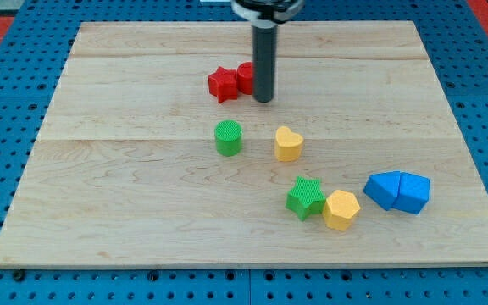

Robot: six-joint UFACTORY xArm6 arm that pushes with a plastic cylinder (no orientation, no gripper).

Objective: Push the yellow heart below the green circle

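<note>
The yellow heart (288, 144) lies near the board's middle, just to the right of the green circle (228, 137), with a gap between them. My tip (263, 99) stands above both, toward the view's top, closer to the heart's upper left. It touches the right side of a second red block (245, 77) that sits against the red star (223, 84).
A green star (306, 197) and a yellow hexagon (341, 209) sit together below the heart. Two blue blocks (397, 191) lie side by side at the lower right. The wooden board (100, 212) is edged by blue pegboard.
</note>
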